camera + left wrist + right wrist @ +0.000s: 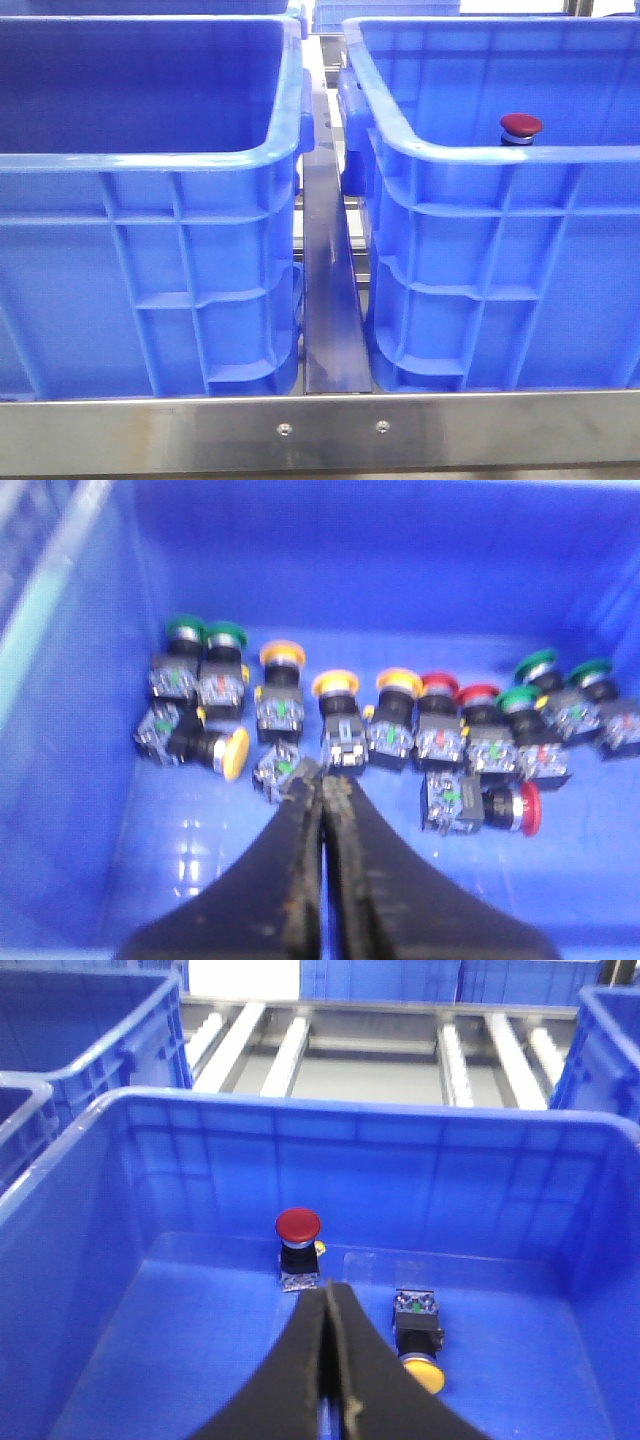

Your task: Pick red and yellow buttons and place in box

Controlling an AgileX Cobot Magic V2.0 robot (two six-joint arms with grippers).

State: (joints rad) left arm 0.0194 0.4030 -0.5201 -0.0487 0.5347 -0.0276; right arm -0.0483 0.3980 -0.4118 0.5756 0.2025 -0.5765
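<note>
In the front view a red button [521, 125] shows just over the rim of the right blue box [500, 152]. The right wrist view looks into that box [350, 1106]: the red button [298, 1226] stands upright near the far wall, and a yellow button [421, 1348] lies on its side beside it. My right gripper [328, 1290] hangs above the box floor just short of the red button, shut and empty. My left gripper [322, 777] is shut and empty over a row of several red, yellow and green buttons [340, 720] in the left crate [200, 870].
The left crate [150, 160] and the box stand side by side with a narrow metal strip [328, 300] between them. A steel rail [320, 430] runs along the front. More blue crates and conveyor rollers [290, 1055] lie behind. Neither arm shows in the front view.
</note>
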